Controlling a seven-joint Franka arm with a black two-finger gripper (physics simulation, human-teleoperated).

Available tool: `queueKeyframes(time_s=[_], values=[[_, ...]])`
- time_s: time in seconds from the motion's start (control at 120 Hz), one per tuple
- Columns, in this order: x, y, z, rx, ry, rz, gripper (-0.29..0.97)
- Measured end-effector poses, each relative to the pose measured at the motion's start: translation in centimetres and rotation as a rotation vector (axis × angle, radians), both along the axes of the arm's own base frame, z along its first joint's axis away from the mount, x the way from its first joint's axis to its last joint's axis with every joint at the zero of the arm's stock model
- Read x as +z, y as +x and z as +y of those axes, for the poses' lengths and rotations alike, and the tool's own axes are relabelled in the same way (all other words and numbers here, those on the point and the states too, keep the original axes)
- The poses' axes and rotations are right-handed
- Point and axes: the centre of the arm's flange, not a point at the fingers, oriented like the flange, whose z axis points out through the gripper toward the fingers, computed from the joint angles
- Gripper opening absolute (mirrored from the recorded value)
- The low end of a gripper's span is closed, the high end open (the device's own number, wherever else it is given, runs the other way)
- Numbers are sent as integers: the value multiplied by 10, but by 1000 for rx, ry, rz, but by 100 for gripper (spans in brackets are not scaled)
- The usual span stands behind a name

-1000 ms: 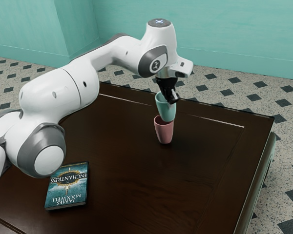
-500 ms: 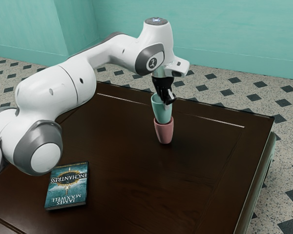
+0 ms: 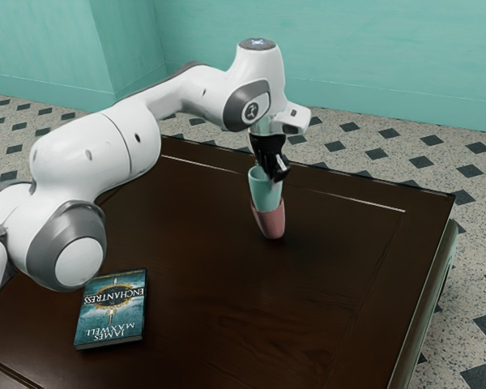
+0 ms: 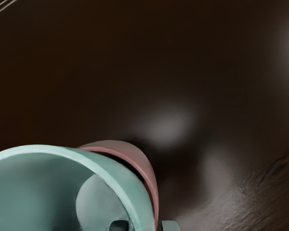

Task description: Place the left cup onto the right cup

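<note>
A teal cup (image 3: 265, 189) sits nested in a pink cup (image 3: 270, 220) near the middle of the dark wooden table (image 3: 324, 275). Both cups lean toward the exterior view's left. My black gripper (image 3: 271, 168) is shut on the teal cup's rim from above. In the wrist view the teal cup (image 4: 48, 187) looms large just under my hand, with the pink cup's rim (image 4: 135, 161) showing beside it.
A book (image 3: 112, 306) lies flat near the table's front left corner. The table's far edge runs behind the cups and its right edge drops to a checkered floor (image 3: 470, 170).
My gripper has gone down and slightly left with the teal cup, pushing it deeper into the pink cup. The pink cup now tilts instead of standing upright.
</note>
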Motion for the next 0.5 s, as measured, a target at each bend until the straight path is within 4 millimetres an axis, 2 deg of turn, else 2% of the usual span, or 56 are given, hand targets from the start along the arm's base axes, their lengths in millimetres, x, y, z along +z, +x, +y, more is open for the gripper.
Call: queueKeyframes(time_s=[0.1, 0.167, 0.25, 0.367, 0.5], values=[[4, -1, -1, 5, 0, 2, 29], [32, -8, -2, 6, -5, -23, 39], [58, -25, 0, 12, -8, -19, 49], [94, -69, 14, 29, -7, 21, 57], [135, -126, 38, 71, 1, 66, 62]])
